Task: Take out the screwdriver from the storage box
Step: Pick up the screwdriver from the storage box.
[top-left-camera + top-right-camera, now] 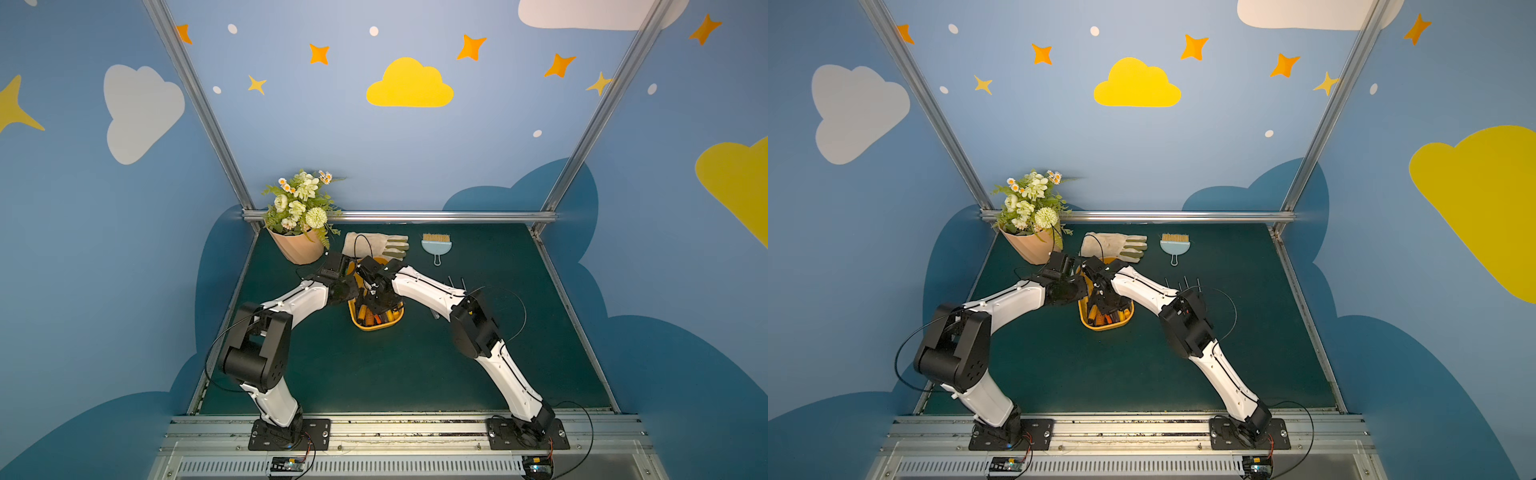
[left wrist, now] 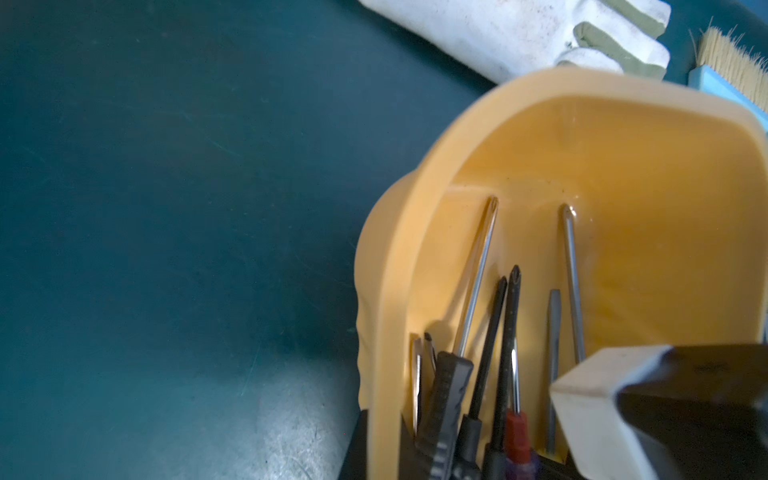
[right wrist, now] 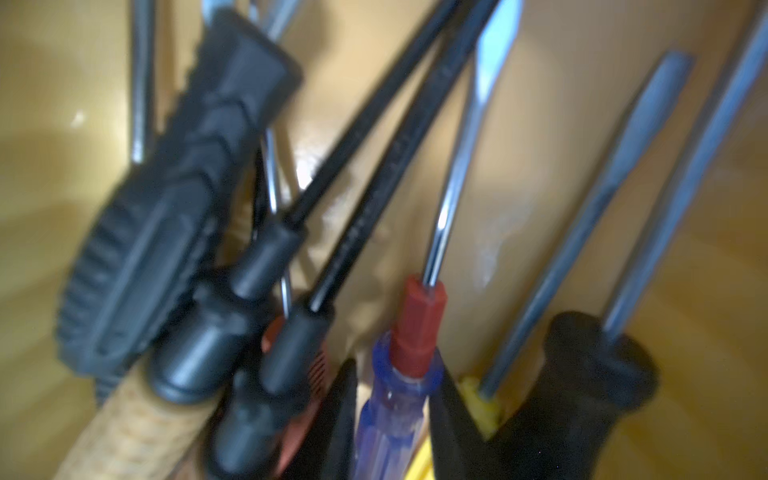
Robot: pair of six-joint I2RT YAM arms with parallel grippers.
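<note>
The yellow-orange storage box stands mid-table with several screwdrivers lying in it. My right gripper reaches down into the box and is shut on the screwdriver with a clear blue handle, red collar and flat steel blade. One black finger presses on each side of that handle. My left gripper is shut on the box's side wall, one finger outside and one inside. In both top views the two wrists meet over the box and hide its far half.
A beige glove lies just behind the box, a blue hand brush to its right, and a peach flower pot at the back left. Thin dark rods lie by my right forearm. Black-handled screwdrivers crowd beside the held one.
</note>
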